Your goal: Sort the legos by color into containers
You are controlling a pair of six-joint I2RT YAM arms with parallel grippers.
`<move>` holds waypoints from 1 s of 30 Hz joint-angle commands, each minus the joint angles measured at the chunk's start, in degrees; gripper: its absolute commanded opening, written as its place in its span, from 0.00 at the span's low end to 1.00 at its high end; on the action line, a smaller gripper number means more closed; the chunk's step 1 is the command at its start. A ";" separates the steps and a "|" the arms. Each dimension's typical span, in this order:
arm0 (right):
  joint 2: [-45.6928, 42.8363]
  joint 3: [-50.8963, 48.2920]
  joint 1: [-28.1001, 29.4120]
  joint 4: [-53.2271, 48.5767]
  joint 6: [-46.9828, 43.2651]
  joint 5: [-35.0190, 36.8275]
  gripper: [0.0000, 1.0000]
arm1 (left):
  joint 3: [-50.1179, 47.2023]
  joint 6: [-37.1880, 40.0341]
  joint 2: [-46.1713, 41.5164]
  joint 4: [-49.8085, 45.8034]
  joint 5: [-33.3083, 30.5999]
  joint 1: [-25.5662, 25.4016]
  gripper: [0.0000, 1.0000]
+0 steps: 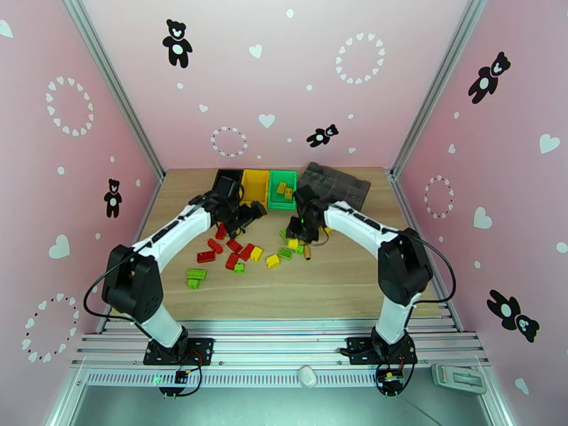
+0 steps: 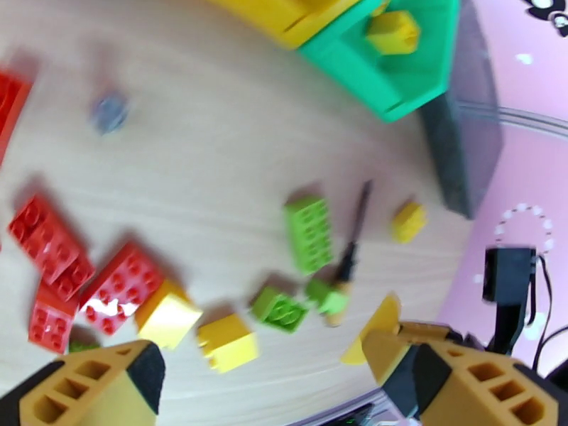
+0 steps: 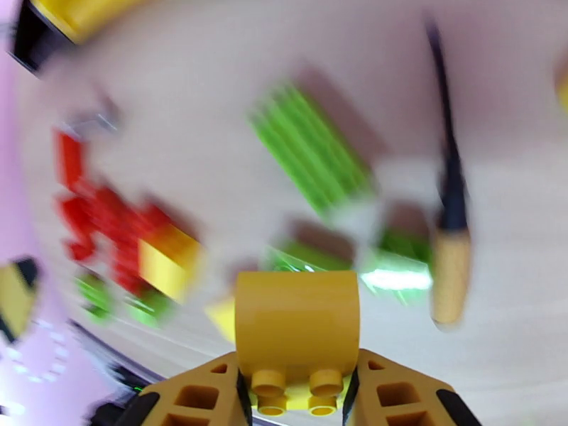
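The right gripper [image 3: 297, 383] was clenched on a yellow brick [image 3: 297, 317], studs toward the wrist, near the front of the green bin [image 1: 274, 200]. The left gripper [image 2: 273, 392] was released and empty, fingers wide apart, just front-left of that bin. The yellow bin [image 1: 254, 187] stood against the green bin's left side, with the black bin [image 1: 228, 177] farther left in the same row. The tray [image 1: 334, 184] lay just right of the green bin. Inside the green bin lay yellow bricks [image 1: 285, 191]. The loose legos were spread on the table [image 1: 341, 278] in front of the green bin. The red bricks [image 2: 121, 285] lay front-left of it and two loose yellows [image 2: 228, 342] beside them. The green bricks [image 2: 309, 232] lay straight in front, next to the screwdriver [image 2: 351, 253]. A green pair [image 1: 195, 277] lay well apart, far front-left of the bin. A blurred grey piece [image 2: 110, 111] lay left of the green bin, near the yellow bin's front.
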 commanded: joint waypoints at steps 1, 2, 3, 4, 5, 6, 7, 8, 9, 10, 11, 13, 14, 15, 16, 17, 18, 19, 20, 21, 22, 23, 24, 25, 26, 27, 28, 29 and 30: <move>5.61 6.86 -2.02 5.21 3.70 -5.58 0.27 | 6.51 -0.17 3.60 2.10 5.23 1.26 0.99; 7.69 9.53 -2.77 5.96 4.72 -6.26 0.27 | 8.28 -0.58 4.94 2.08 6.18 1.91 0.98; 9.60 11.91 -3.31 6.42 5.68 -6.90 0.28 | 9.58 -0.92 6.25 2.20 6.64 2.37 0.98; 11.89 14.90 -3.79 6.96 6.67 -7.44 0.28 | 10.97 -1.19 7.45 2.41 6.83 2.98 0.98; 14.27 18.05 -4.26 7.27 7.60 -7.79 0.28 | 12.14 -1.49 8.51 2.89 6.79 3.47 0.98; 16.22 20.74 -4.61 7.38 8.41 -7.92 0.28 | 13.48 -1.68 9.72 2.94 6.78 3.90 0.98; 18.70 24.15 -4.98 7.39 9.23 -8.06 0.28 | 14.97 -1.96 11.16 2.99 7.01 4.27 0.98; 21.12 27.56 -5.39 7.34 10.86 -8.10 0.29 | 16.59 -2.38 12.52 3.25 7.53 4.63 0.97; 23.02 30.50 -5.59 7.34 11.52 -8.16 0.29 | 17.96 -2.61 13.51 3.32 7.89 4.77 0.96; 25.38 34.03 -5.91 7.26 12.34 -7.98 0.31 | 19.51 -2.75 14.59 3.28 8.13 4.86 0.96; 27.57 37.57 -6.12 6.92 13.12 -7.78 0.34 | 20.90 -2.75 15.44 3.32 8.34 4.95 0.95; 31.55 43.78 -6.55 6.16 14.62 -7.54 0.40 | 22.58 -2.74 16.25 3.30 8.49 4.99 0.95; 33.40 46.75 -6.81 5.46 15.39 -7.37 0.43 | 23.01 -2.69 16.42 3.36 8.53 5.12 0.95; 34.68 48.98 -6.96 4.88 15.92 -7.16 0.47 | 23.04 -2.77 16.50 3.60 8.70 5.29 0.95; 35.66 50.84 -7.12 4.57 16.48 -6.98 0.50 | 22.95 -2.76 16.34 3.58 8.82 5.52 0.95; 36.11 51.94 -7.24 4.50 16.89 -6.72 0.54 | 22.50 -2.68 15.99 3.68 8.87 5.80 0.95; 36.07 52.31 -7.33 4.70 17.01 -6.47 0.58 | 21.92 -2.58 15.61 3.77 8.94 6.03 0.94; 35.70 52.30 -7.31 4.73 16.84 -5.99 0.62 | 21.08 -2.50 15.16 3.97 9.06 6.31 0.94; 35.29 52.30 -7.30 4.30 16.43 -5.53 0.65 | 20.02 -2.36 14.56 4.14 9.07 6.55 0.94; 34.80 52.34 -7.34 3.69 15.89 -5.30 0.65 | 19.14 -2.11 13.99 4.26 9.09 6.62 0.94; 34.29 52.34 -7.30 2.54 15.24 -4.96 0.66 | 18.06 -1.66 13.35 4.20 9.05 6.73 0.94; 33.69 52.30 -7.23 1.43 14.21 -4.61 0.66 | 17.14 -0.94 12.74 3.78 8.75 6.71 0.94; 32.97 52.32 -7.01 0.15 13.11 -4.13 0.65 | 16.19 -0.22 12.11 3.43 8.58 6.71 0.94; 32.05 52.30 -6.69 -1.58 11.65 -3.44 0.64 | 15.09 0.61 11.34 2.81 8.06 6.71 0.93; 31.12 52.23 -6.31 -3.44 9.89 -2.78 0.63 | 14.06 1.58 10.73 1.75 7.38 6.71 0.92; 30.18 52.08 -5.82 -5.25 8.32 -2.04 0.62 | 12.95 2.36 10.15 1.20 6.99 6.71 0.92; 28.97 51.85 -5.26 -7.51 6.20 -0.91 0.61 | 11.40 3.39 9.39 0.87 6.54 6.71 0.92; 27.72 51.32 -4.56 -9.58 4.59 0.17 0.61 | 9.88 4.11 8.62 0.18 5.75 6.64 0.92; 26.75 50.38 -4.01 -11.01 3.40 0.87 0.60 | 8.80 4.71 8.24 -0.67 5.24 6.63 0.92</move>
